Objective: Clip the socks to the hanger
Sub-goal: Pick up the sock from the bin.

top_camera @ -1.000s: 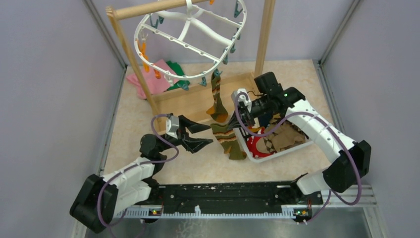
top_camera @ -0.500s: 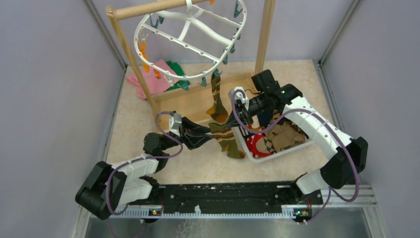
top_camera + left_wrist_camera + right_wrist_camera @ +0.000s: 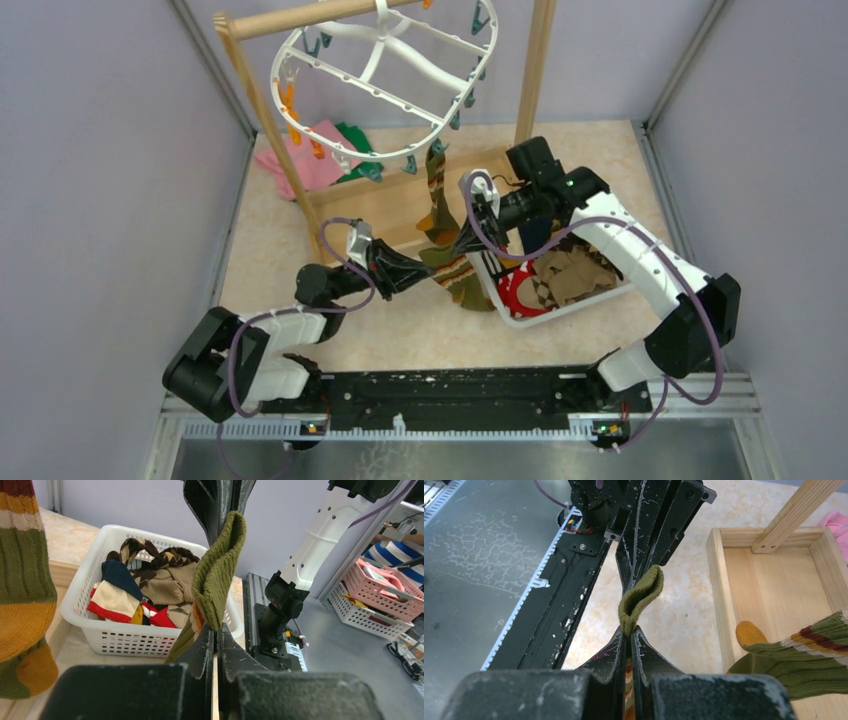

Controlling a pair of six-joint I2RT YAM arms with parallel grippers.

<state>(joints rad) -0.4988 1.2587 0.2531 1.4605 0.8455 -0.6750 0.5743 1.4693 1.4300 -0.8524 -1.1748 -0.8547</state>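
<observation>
Grey walls closed in the pale counter [image 3: 270, 250] as seen from above, and the white hanger [image 3: 372, 68] hung from the wooden rack [image 3: 534, 70] at the far side. One hanging sock [image 3: 435, 200] was already clipped at its near rim. Just below it both my pincers met on the olive sock [image 3: 462, 285]. The left pincer [image 3: 428, 272] came in from the left with its arm stretched low over the counter. The right pincer [image 3: 462, 250] came from the right with its forearm bent over the basket [image 3: 492, 295]. The hanger lay up and away from both, and I judged the right arm a little nearer to the free clips [image 3: 408, 165] on the near rim.

From the left wrist, my left pincer [image 3: 215, 632] was closed on the cuff edge of the olive sock [image 3: 217, 575]. The cuff stood almost upright and folded over, its top end pinched by the right pincer's dark fingers [image 3: 207, 500]. Behind it the basket [image 3: 115, 637] held more socks [image 3: 160, 587].

From the right wrist, my right pincer [image 3: 628, 635] was closed on the same olive sock [image 3: 640, 597]. The folded cuff ran straight from it to the left pincer's fingers [image 3: 649, 530]. So the short edge was held between the two, and I think the next move needs this edge lifted toward a clip.
</observation>
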